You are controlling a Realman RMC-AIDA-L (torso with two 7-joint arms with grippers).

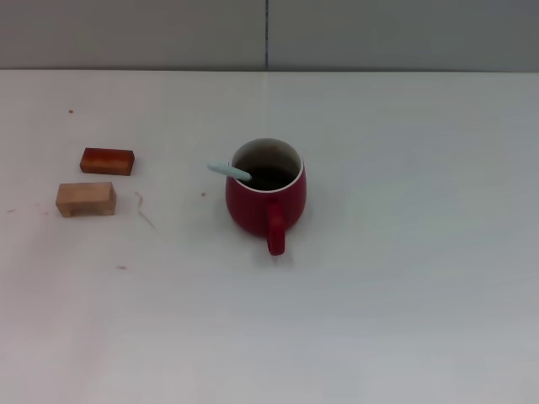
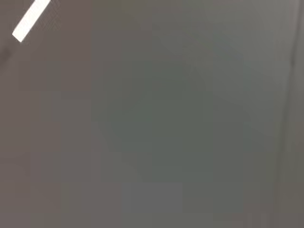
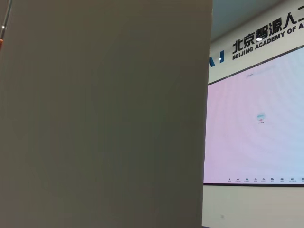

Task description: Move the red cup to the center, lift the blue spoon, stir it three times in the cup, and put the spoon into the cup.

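The red cup (image 1: 264,198) stands upright near the middle of the white table (image 1: 404,278) in the head view, its thick handle (image 1: 275,233) pointing toward me. The blue spoon (image 1: 229,171) rests inside the cup, its pale blue handle leaning out over the cup's left rim; its bowl is hidden in the dark inside. Neither gripper shows in the head view. The left wrist view shows only a grey surface, and the right wrist view shows a grey panel and a wall screen, with no fingers and none of the task's things.
An orange-red wooden block (image 1: 107,161) and a tan wooden block (image 1: 85,199) lie at the table's left. A few small marks dot the table between the blocks and the cup. The table's far edge meets a grey wall (image 1: 269,34).
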